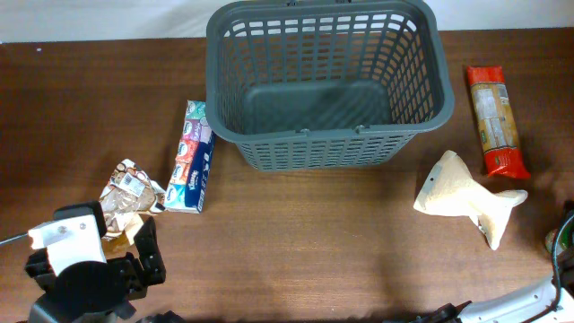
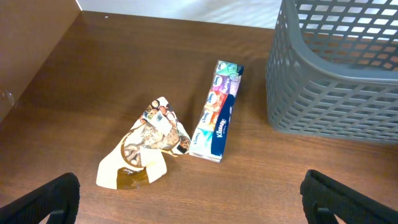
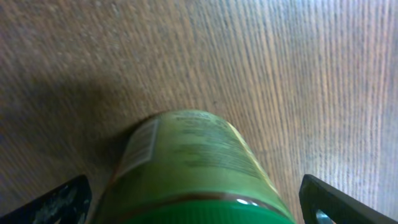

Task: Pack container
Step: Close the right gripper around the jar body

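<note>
The dark grey slotted basket (image 1: pixel 327 85) stands at the back centre, with nothing inside; its wall shows in the left wrist view (image 2: pixel 336 68). My left gripper (image 2: pixel 193 202) is open and holds nothing at the front left, just short of a crumpled brown-and-cream snack packet (image 2: pixel 146 146) and a Kleenex tissue multipack (image 2: pixel 217 112). My right gripper (image 3: pixel 196 205) is open at the right edge, its fingers on either side of a green can with a green lid (image 3: pixel 193 168) that stands on the table. The fingers are apart from the can.
A cream fish-shaped packet (image 1: pixel 466 197) lies right of centre. A red-ended packet of biscuits (image 1: pixel 495 121) lies at the far right. The snack packet (image 1: pixel 126 193) and tissue pack (image 1: pixel 193 157) lie left of the basket.
</note>
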Motion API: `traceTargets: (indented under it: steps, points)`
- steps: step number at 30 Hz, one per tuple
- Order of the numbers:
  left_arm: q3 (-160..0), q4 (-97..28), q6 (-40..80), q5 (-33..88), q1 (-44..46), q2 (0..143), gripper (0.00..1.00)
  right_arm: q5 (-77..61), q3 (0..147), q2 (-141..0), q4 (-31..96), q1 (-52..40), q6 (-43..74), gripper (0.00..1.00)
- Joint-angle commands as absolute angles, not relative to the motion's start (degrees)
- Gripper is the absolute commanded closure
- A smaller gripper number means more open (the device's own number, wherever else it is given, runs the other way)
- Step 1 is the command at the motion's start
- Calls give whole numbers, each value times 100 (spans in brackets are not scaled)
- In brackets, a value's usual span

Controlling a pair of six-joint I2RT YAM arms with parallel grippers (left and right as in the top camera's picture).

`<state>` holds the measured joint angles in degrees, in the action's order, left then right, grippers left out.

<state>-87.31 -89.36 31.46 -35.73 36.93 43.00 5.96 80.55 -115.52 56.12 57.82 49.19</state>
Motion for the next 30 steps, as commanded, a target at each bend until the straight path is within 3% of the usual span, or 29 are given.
traceTargets:
  steps: [1,30]
  points:
    - [-8759,-8925,3118,-3529,3669,4289,0,513,8029,-11579,5572,5778,4821,1]
    - [-8759,-8925,3118,-3529,3669,4289,0,580,8029,-11579,5435,5778,4825,1]
